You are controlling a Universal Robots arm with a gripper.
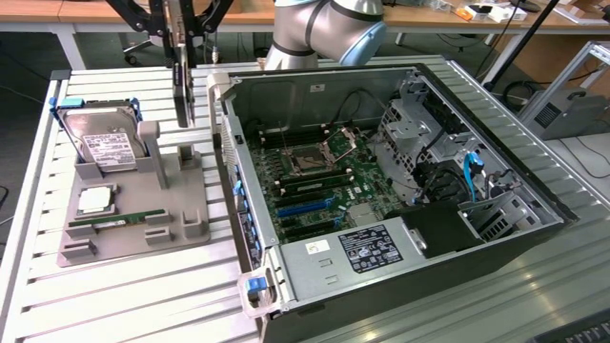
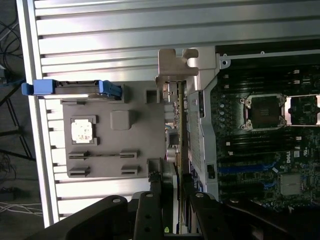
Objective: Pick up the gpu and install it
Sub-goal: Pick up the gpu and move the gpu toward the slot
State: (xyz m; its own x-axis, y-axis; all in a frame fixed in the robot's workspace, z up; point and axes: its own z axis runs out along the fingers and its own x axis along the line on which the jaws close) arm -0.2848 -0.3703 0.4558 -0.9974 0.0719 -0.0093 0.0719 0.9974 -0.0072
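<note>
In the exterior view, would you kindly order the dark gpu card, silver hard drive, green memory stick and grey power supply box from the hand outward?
1. Dark gpu card: upright, at the hand.
2. Silver hard drive: exterior view's left.
3. Green memory stick: on the grey tray.
4. Grey power supply box: inside the case.

The gripper (image 2: 173, 182) clasps the gpu (image 2: 178, 107) edge-on between its dark fingers (image 2: 154, 200). The card's silvery bracket (image 2: 176, 65) is at the end far from them, and the card lies between the grey holder (image 2: 145, 125) and the wall of the open case (image 2: 200, 107). On the holder, which stands on a slatted table (image 2: 125, 30), sit a drive (image 2: 72, 89) with blue rails, a square chip (image 2: 82, 131) and a thin memory stick (image 2: 102, 155), while inside the case the motherboard (image 2: 265, 165) shows its square socket (image 2: 262, 112).
</note>
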